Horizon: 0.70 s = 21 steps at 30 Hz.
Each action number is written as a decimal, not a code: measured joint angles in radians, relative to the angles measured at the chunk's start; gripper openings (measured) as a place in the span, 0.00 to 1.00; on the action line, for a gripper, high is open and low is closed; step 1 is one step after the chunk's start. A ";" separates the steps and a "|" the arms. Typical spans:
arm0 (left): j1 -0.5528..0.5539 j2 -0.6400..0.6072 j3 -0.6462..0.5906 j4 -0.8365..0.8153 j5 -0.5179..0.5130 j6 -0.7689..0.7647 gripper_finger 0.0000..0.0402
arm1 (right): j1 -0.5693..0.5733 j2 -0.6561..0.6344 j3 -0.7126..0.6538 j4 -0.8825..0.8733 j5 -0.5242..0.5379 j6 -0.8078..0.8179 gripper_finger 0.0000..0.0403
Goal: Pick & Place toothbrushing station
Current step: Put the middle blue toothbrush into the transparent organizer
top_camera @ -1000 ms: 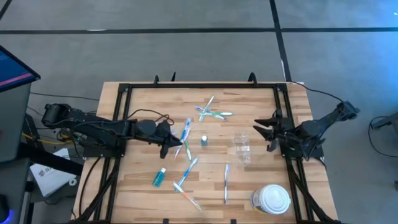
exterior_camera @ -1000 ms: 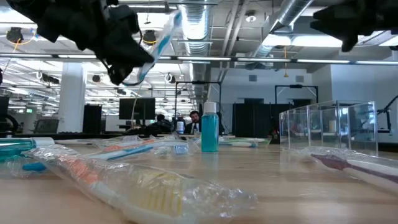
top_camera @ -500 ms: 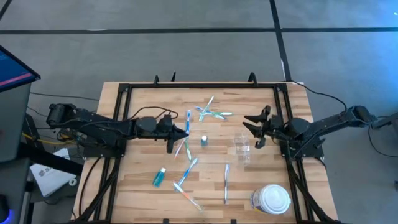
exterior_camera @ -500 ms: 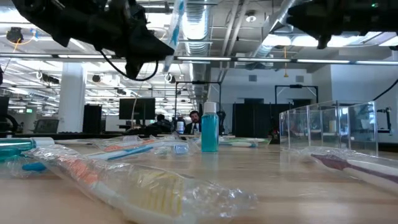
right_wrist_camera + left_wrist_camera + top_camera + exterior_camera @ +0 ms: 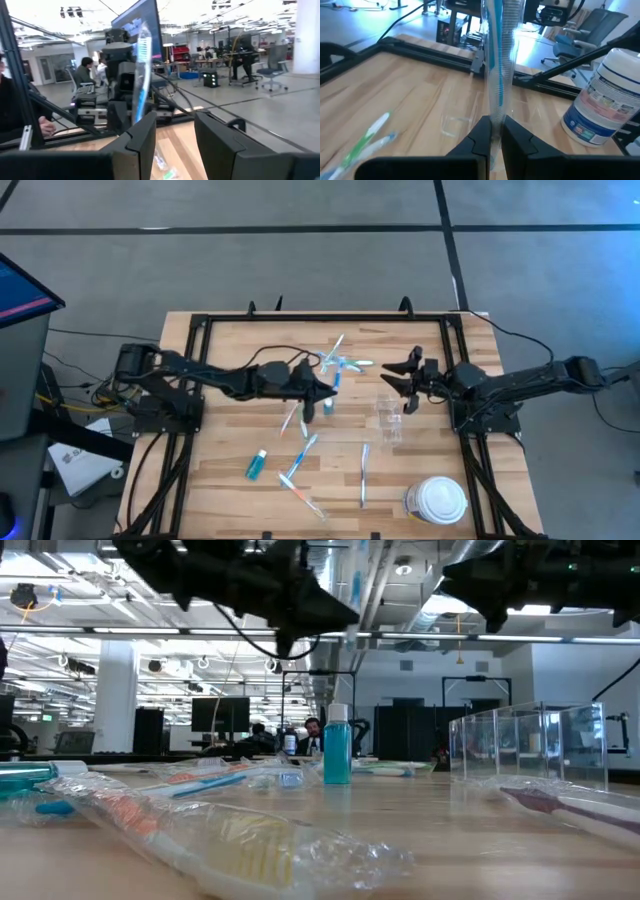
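My left gripper (image 5: pixel 325 392) is over the table's middle, shut on a blue-and-white toothbrush in a clear wrapper (image 5: pixel 495 70). It also shows in the high view (image 5: pixel 335 378). My right gripper (image 5: pixel 398 387) is open and empty, above and just behind the clear box with several compartments, which stands on the table. The right wrist view shows its fingers apart (image 5: pixel 172 135) and the held brush (image 5: pixel 140 55) ahead. A small teal bottle (image 5: pixel 337 745) stands upright. Other wrapped toothbrushes (image 5: pixel 340 362) (image 5: pixel 300 468) (image 5: pixel 363 470) and a teal tube (image 5: pixel 258 465) lie flat on the wood. My left gripper pinches the wrapped toothbrush between its two fingers, on the handle's lower stretch (image 5: pixel 495 117). The brush stands up from the fingers, near upright, its long part above them. It is lifted clear of the table.
A large white round lidded container (image 5: pixel 437 500) stands at the near right. A black frame (image 5: pixel 200 330) runs round the table's edges. Wrapped brushes lie close to the low camera (image 5: pixel 230 840). People sit in the room beyond the table.
My left gripper has carried the toothbrush toward the table's right edge, to the middle near the box, and the brush has turned from slanted to near upright. My right gripper has reached toward the table's left, to just behind the box, staying open.
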 joint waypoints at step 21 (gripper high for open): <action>-0.002 0.216 0.186 0.015 0.025 0.027 0.04 | 0.001 0.236 0.087 0.121 -0.033 0.000 0.31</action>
